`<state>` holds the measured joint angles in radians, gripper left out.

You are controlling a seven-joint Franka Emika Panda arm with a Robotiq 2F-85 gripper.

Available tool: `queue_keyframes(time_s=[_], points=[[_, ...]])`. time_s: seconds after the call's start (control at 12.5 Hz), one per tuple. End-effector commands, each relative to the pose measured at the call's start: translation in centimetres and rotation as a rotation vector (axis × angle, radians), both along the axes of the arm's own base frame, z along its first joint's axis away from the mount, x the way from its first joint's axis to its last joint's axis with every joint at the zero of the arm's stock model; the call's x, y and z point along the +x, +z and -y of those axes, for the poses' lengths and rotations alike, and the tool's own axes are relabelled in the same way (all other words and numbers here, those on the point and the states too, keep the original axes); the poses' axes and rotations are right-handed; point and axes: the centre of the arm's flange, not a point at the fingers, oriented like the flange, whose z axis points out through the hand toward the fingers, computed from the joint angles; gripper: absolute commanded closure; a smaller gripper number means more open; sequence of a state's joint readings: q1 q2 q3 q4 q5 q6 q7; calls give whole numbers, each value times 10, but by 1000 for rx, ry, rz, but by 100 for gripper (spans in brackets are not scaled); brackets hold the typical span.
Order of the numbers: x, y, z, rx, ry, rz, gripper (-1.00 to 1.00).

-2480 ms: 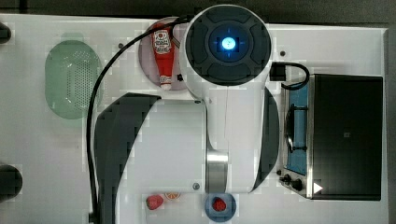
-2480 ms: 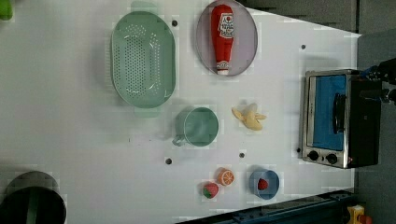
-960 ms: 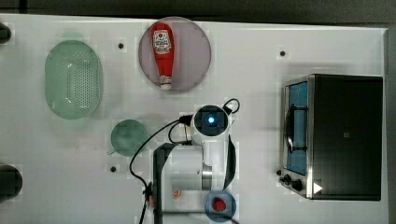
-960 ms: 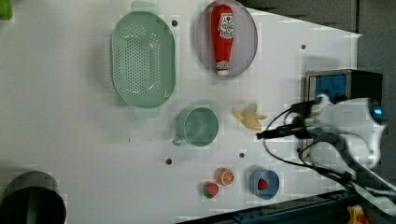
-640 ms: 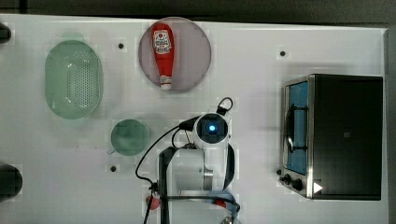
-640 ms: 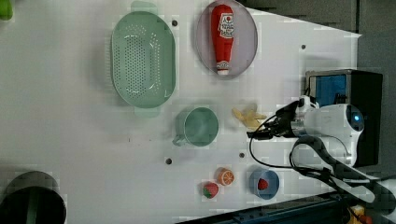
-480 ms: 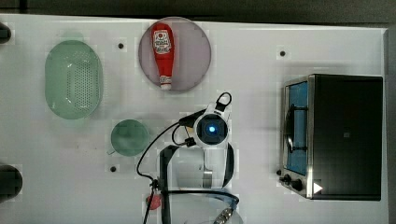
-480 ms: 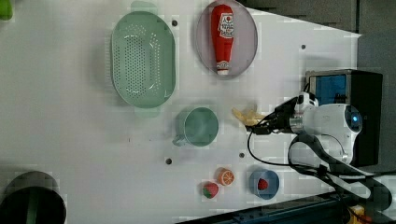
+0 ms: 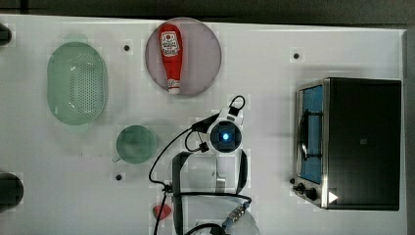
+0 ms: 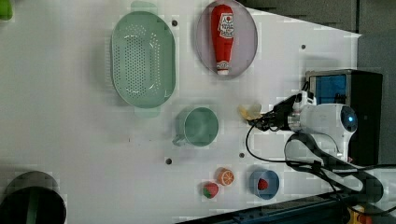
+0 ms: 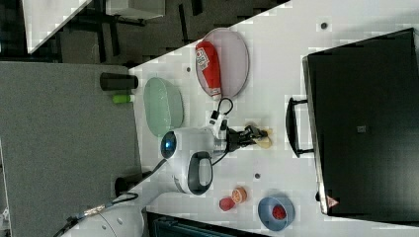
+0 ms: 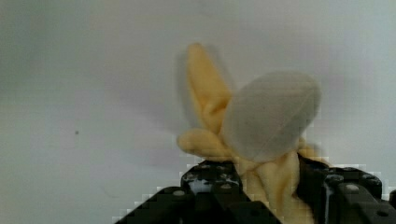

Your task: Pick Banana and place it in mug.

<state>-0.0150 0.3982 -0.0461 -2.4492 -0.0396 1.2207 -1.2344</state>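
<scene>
Gripper (image 12: 268, 186) around one banana (image 12: 261, 126) — one mug (image 10: 201, 126) apart.

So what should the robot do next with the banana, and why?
Probably lift it straight up. In the wrist view the gripper has its fingers on both sides of the banana, so it looks grabbed. In the left view the banana sits on the table beside the mug, not in it, so it needs to go up before moving over.

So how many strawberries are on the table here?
2. One strawberry lies loose beside the orange slice near the left view's bottom edge; the other strawberry sits inside the small blue bowl to the left view's right. Nothing suggests more, though the arm covers some table.
</scene>
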Motion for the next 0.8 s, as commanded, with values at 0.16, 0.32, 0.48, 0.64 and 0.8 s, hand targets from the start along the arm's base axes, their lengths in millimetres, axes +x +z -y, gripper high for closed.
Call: queue_keyframes(time_s=[0.16,0.32,0.48,0.64,0.8], points=[[9,26,2,9,7,52,36],[17,56,8,5,-10,95,36],[18,101,11,7,-19,81,36],[14,155,9,15,-26,20,36],[13,211,3,18,-20,-1,36]])
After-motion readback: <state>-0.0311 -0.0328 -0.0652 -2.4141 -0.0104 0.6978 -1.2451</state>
